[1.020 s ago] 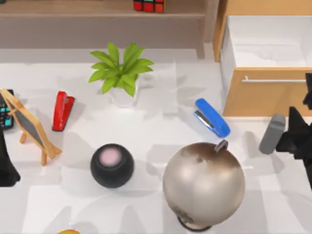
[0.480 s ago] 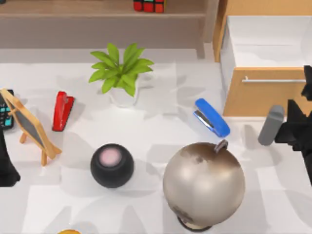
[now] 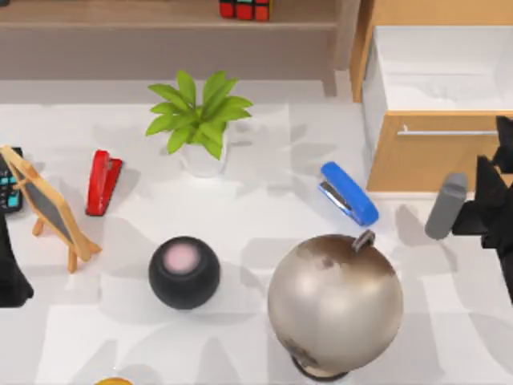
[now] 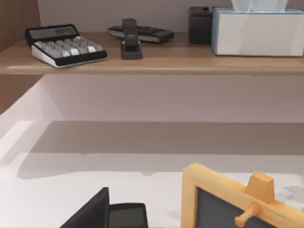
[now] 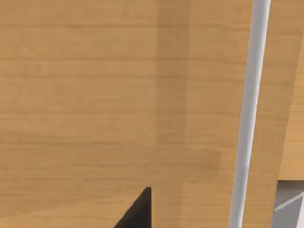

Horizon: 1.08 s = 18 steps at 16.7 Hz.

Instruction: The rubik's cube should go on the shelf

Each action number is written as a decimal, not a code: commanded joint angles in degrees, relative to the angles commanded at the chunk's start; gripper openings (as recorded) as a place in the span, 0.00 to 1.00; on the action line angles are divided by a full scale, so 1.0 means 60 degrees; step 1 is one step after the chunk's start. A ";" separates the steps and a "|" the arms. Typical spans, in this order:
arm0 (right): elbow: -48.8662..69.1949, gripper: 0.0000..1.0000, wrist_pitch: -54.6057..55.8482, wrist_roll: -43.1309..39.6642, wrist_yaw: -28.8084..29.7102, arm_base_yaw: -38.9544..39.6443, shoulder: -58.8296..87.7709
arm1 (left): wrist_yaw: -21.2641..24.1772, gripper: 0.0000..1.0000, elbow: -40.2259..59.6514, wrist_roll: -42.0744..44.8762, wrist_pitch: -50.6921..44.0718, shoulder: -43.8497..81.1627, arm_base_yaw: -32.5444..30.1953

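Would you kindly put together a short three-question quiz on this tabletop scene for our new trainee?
1. True or false: the rubik's cube sits on the shelf.
2. Which stapler lies nearer the wooden drawer cabinet? A) the red stapler B) the blue stapler
3. Fill in: the potted plant stands between the shelf and the ____ speaker.

Key:
1. True
2. B
3. black
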 joint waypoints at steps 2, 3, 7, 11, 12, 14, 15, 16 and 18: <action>0.0000 0.40 0.0000 0.0000 0.0000 0.0000 0.0000 | 0.0000 1.00 0.0000 0.0000 0.0000 0.0000 0.0000; 0.0000 0.32 0.0000 0.0000 0.0000 0.0000 0.0000 | 0.0000 1.00 0.0000 0.0000 0.0000 0.0000 0.0000; 0.0000 0.02 0.0000 0.0000 0.0000 0.0000 0.0000 | 0.0000 1.00 0.0000 0.0000 0.0000 0.0000 0.0000; 0.0000 0.00 0.0000 0.0000 0.0000 0.0000 0.0000 | 0.0000 1.00 0.0000 0.0000 0.0000 0.0000 0.0000; 0.0000 0.00 0.0000 0.0000 0.0000 0.0000 0.0000 | 0.0000 1.00 0.0000 0.0000 0.0000 0.0000 0.0000; 0.0000 0.00 0.0000 0.0000 0.0000 0.0000 0.0000 | 0.0000 1.00 0.0000 0.0000 0.0000 0.0000 0.0000; 0.0000 0.00 0.0000 0.0000 0.0000 0.0000 0.0000 | 0.0000 1.00 0.0000 0.0000 0.0000 0.0000 0.0000; -0.0012 0.00 0.0001 0.0000 0.0000 0.0007 0.0000 | 0.0000 1.00 0.0000 0.0000 0.0000 0.0000 0.0000; 0.0109 0.00 -0.0030 0.0007 -0.0021 -0.0021 -0.0002 | 0.0000 1.00 0.0000 0.0000 0.0000 0.0000 0.0000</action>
